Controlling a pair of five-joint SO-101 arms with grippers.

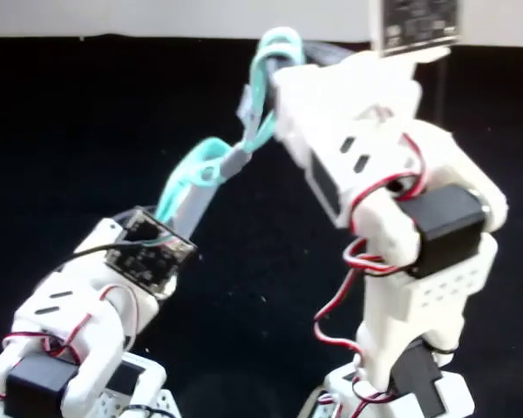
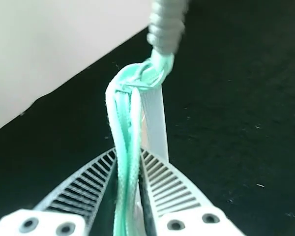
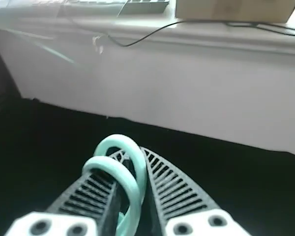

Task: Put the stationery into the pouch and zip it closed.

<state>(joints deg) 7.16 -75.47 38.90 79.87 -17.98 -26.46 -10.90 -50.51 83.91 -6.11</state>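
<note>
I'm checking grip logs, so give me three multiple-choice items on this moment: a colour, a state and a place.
1. What colour is the flat table surface? A white; B black; C blue.
2. The left gripper is: A shut on the mint-green flat strap; B open; C holding a pen.
3. Where is the mint-green rounded loop? A flat on the table; B between the fingers of the right gripper; C on a white wall.
Answers: B, the surface under both arms is black; A, its fingers pinch the strap; B, the right wrist view shows the fingers around it.
</note>
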